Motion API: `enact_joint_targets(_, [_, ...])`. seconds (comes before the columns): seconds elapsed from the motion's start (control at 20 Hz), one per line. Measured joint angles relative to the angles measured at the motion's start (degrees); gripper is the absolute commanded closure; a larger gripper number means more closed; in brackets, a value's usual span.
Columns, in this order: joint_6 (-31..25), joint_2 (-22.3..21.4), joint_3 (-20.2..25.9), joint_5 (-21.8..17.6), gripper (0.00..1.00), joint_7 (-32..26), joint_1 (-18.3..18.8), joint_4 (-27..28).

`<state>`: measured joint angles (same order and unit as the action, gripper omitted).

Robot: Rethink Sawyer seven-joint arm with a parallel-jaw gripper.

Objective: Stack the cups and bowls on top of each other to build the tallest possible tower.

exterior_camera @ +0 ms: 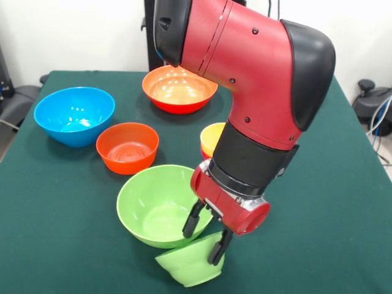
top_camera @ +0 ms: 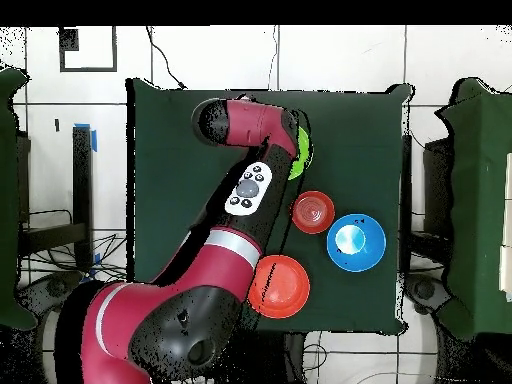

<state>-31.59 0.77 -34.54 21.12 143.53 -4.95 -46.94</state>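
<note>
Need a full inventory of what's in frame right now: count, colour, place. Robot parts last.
Large bowls: 3. Blue at table's left; orange at far middle; light green near the front, upright.
Small ribbed bowls: 2. Orange-red between the blue and the large green bowl; light green at the front edge, tilted on its side at the tool.
Yellow cup: 1, right of the orange-red bowl, partly hidden by the arm; whatever is beneath it is hidden.
Table: 1, dark green cloth.
Arm: 1, red and black, coming down over the table's middle.
Tool: 1, black fingers astride the tilted small green bowl's rim.
</note>
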Motion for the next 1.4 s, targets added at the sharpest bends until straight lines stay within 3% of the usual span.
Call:
enact_joint_targets(0.2, [0.2, 0.3, -0.4, 0.0, 0.00, 0.0, 0.0, 0.1])
enact_joint_targets(0.25, [0.9, 0.6, -1.1, 0.0, 1.00, 0.0, -0.1, 0.2])
enact_joint_targets(1.4, [1.9, 2.6, -2.1, 0.0, 1.00, 0.0, -0.4, 0.2])
